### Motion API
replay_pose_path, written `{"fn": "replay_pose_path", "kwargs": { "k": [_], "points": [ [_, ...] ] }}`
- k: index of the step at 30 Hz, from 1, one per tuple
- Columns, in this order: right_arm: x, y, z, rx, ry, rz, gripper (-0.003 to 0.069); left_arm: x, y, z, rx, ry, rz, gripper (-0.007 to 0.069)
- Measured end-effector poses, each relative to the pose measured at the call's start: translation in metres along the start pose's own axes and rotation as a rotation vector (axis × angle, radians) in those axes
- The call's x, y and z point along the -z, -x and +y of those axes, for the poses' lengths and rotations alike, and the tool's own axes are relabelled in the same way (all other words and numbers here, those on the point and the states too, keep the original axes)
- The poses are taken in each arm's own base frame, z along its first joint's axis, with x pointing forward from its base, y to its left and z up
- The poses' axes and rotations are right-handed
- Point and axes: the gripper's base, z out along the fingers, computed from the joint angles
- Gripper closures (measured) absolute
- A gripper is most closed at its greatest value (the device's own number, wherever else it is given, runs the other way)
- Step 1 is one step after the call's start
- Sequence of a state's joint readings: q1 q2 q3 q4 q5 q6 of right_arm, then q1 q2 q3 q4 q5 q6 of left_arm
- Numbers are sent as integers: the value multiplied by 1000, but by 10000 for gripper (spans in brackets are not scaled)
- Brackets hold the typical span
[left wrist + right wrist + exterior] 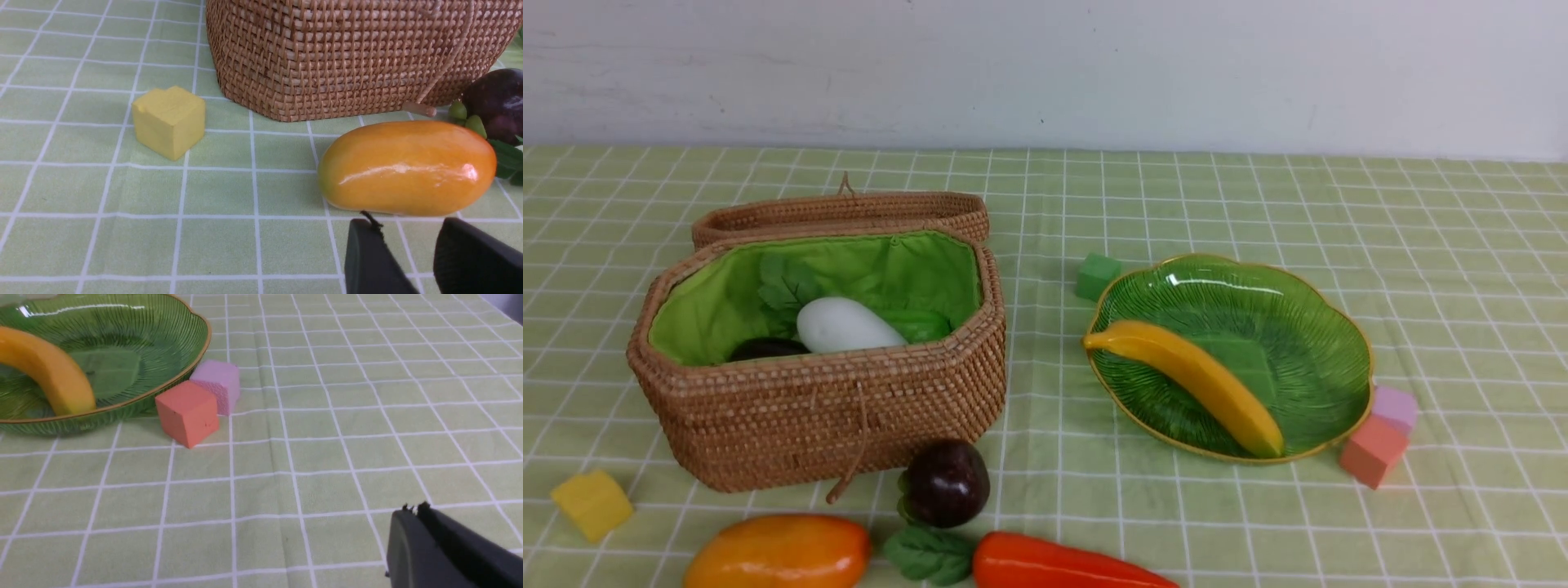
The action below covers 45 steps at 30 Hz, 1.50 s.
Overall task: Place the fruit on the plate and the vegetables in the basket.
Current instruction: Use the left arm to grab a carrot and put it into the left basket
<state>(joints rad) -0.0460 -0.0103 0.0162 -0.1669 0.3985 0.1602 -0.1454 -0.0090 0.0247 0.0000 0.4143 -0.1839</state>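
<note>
The wicker basket [825,408] stands open at the left with a white radish [845,327] and a dark eggplant [766,349] inside. To its right the green plate [1290,327] holds the yellow banana [1192,380]. Along the near edge lie an orange mango [780,554], a round maroon fruit [946,482] and a red-orange carrot [1054,565]. In the left wrist view my left gripper [408,222] is open and empty, its tips just short of the mango [408,167]. My right gripper [414,508] is shut and empty over bare cloth, away from the plate [163,392]. Neither arm shows in the front view.
The basket's lid [841,214] lies folded back behind it. Foam cubes sit around: yellow [592,504] at the near left, green [1097,275] behind the plate, pink [1395,406] and orange [1372,451] against the plate's right rim. A white wall closes the back.
</note>
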Motion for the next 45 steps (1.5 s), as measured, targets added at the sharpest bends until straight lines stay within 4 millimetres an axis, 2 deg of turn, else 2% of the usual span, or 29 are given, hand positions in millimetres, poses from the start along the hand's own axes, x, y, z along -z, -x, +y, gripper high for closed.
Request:
{"fn": "replay_pose_path", "kwargs": {
  "k": [33, 35, 38, 39, 40, 41, 45],
  "points": [
    [0, 0, 0, 0, 1, -7, 601, 0, 0, 0, 0, -1, -6, 386],
    [0, 0, 0, 0, 1, -7, 599, 0, 3, -1, 37, -18, -37, 386],
    [0, 0, 0, 0, 1, -7, 594, 2, 19, -6, 237, -97, -211, 386],
    [0, 0, 0, 0, 1, -7, 593, 5, 29, -7, 321, -131, -317, 386],
    [0, 0, 0, 0, 1, -7, 592, 5, 30, -7, 343, -138, -336, 386],
    [0, 0, 0, 0, 1, -7, 589, 13, 46, -4, 486, -187, -519, 386],
    [0, 0, 0, 0, 1, -7, 583, 30, 67, 5, 678, -248, -825, 386]
  ]
}}
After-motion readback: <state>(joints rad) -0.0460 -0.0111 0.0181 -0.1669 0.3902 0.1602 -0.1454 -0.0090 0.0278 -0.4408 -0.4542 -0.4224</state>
